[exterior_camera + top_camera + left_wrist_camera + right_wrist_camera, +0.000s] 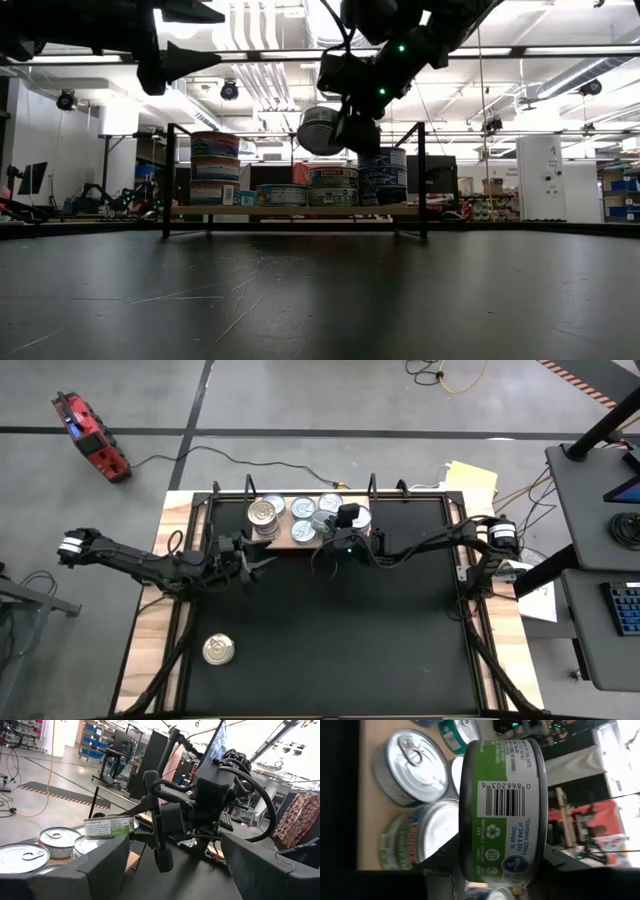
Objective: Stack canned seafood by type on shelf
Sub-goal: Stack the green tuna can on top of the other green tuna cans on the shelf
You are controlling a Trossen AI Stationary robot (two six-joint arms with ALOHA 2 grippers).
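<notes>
Several silver-topped tins (303,510) stand on the light-brown shelf (290,211) at the table's far edge, some stacked (215,165). My right gripper (345,125) is shut on a green-labelled can (502,810) and hangs above the shelf's middle. That can also shows in the left wrist view (110,826). My left gripper (262,563) waits open and level, left of the right one, just in front of the shelf, with nothing between its fingers (100,865). One more tin (218,650) rests flat on the black table near the front left. My right gripper pinches the green-labelled can between its two fingers, one on each flat end face (465,845), so the fingers lie across its height. They come from the table's far right side, slanting slightly down. The can is lifted clear above the shelved tins, nearly level, with its barcode side toward the wrist.
A black metal frame (168,180) with upright posts borders the shelf at both ends. The black table (330,640) stretches toward the near edge between the arms. Cables and a red tool (90,435) lie on the floor beyond the table.
</notes>
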